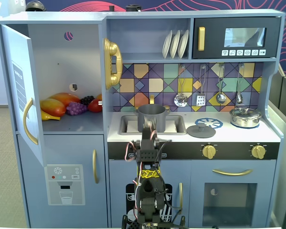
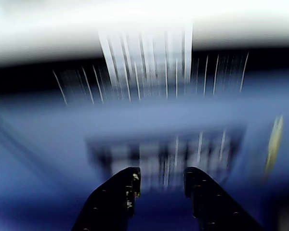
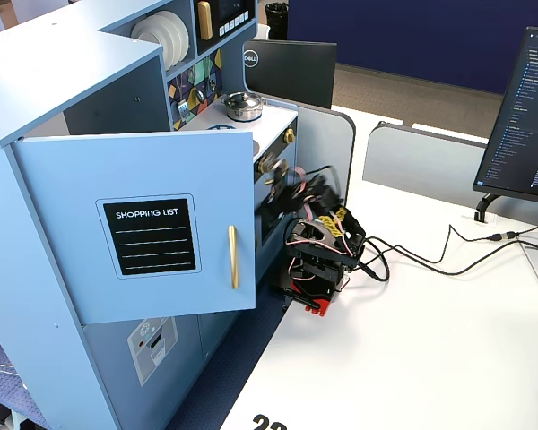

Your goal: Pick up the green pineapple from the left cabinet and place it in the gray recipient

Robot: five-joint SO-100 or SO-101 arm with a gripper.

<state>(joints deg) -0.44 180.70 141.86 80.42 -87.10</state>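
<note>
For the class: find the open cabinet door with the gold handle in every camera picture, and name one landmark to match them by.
A fixed view: cabinet door at far left, swung open edge-on.
Another fixed view: it fills the centre-left, showing a shopping list.
Wrist view: too blurred to tell.
Shared landmark: white plates.

We are looking at an office or lab workspace with a toy play kitchen set up as a test rig. In a fixed view, a white desk (image 3: 430,340) carries a computer monitor (image 3: 520,116) at its right edge, its screen full of text, with cables (image 3: 448,255) trailing across the surface. Grey partition panels (image 3: 421,161) stand along the desk's far edge, a Dell monitor's back (image 3: 291,72) behind them. The blue toy kitchen (image 3: 63,54) stands at the desk's left edge, a small wired robot arm (image 3: 318,242) before it.
</note>
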